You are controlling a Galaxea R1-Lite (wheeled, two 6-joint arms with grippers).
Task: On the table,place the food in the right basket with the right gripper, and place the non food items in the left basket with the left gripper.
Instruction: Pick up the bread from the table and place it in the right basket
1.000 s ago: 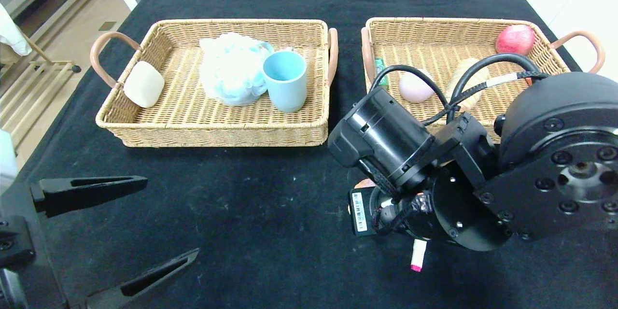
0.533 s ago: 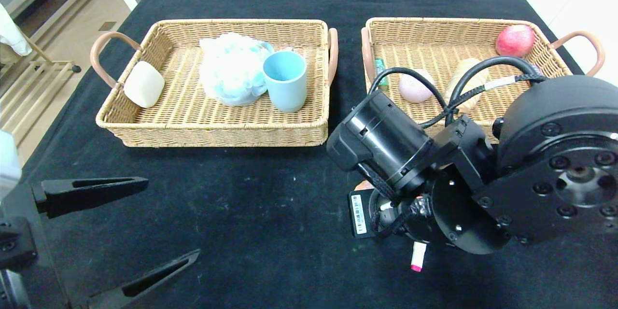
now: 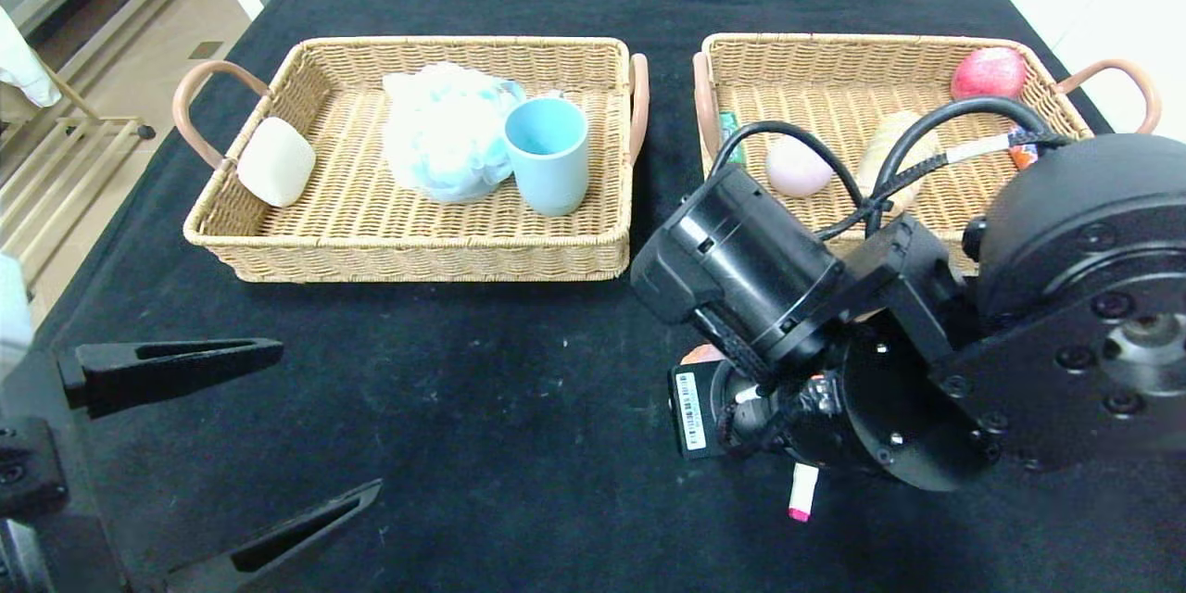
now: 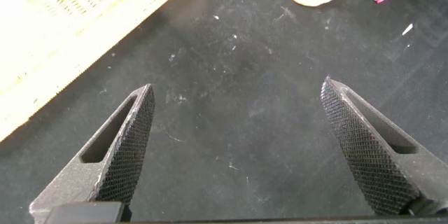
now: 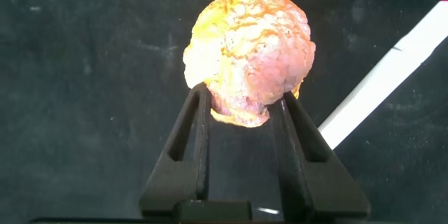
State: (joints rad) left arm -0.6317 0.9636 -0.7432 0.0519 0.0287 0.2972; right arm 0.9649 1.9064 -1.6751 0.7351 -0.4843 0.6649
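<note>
Down near the right front of the table, the right pincer is pinching the near edge of a round, bumpy orange-pink food item, one finger on each side of its lower part. Most of the item sticks out beyond the fingertips. From the head view the right arm covers the grasp; only a sliver of the item shows at the arm's left edge, in front of the right basket and outside it. Just beside the item lies a white stick with a pink tip, apart from the fingers; in the head view its pink end pokes out on the near side of the arm.

The right basket holds a red apple in its far right corner, a pale pink egg-shaped item and a tan bread-like piece. The left basket holds a white soap-like block against its left wall, a light blue bath puff and a blue cup standing upright.

The left pincer is parked at the near left, fingers spread wide over bare table, well apart from everything.
</note>
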